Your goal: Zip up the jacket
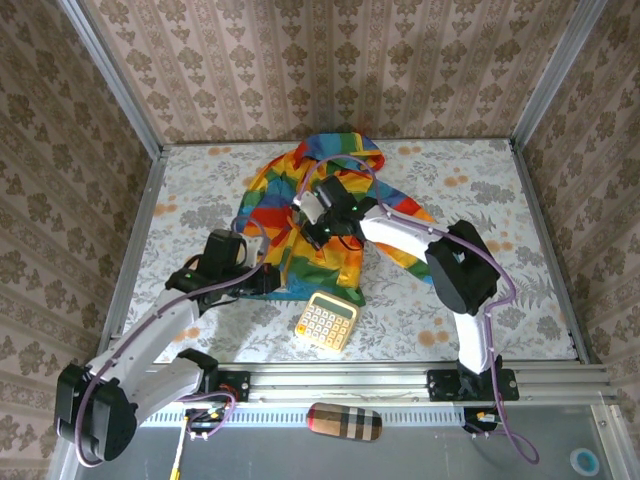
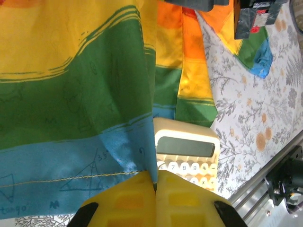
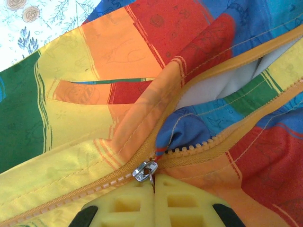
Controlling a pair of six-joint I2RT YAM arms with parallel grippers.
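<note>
The rainbow-striped jacket (image 1: 290,200) lies spread on the table's far middle. My left gripper (image 1: 268,280) is at its bottom hem. In the left wrist view its yellow fingers (image 2: 137,198) are shut on the blue hem edge (image 2: 149,161) of the jacket (image 2: 71,94). My right gripper (image 1: 322,225) is raised over the jacket's front. Seen from the right wrist, this gripper (image 3: 154,182) is shut on the metal zipper pull (image 3: 145,170). Left of the slider the orange teeth are joined. To its right the zipper (image 3: 213,142) gapes and shows pale lining (image 3: 222,85).
A cream calculator (image 1: 326,321) lies just below the jacket's hem, close to my left gripper (image 2: 155,182); its keys (image 2: 189,168) sit well below the fingers. A plaid case (image 1: 344,421) lies on the front rail. Patterned walls enclose the floral tabletop (image 1: 500,200).
</note>
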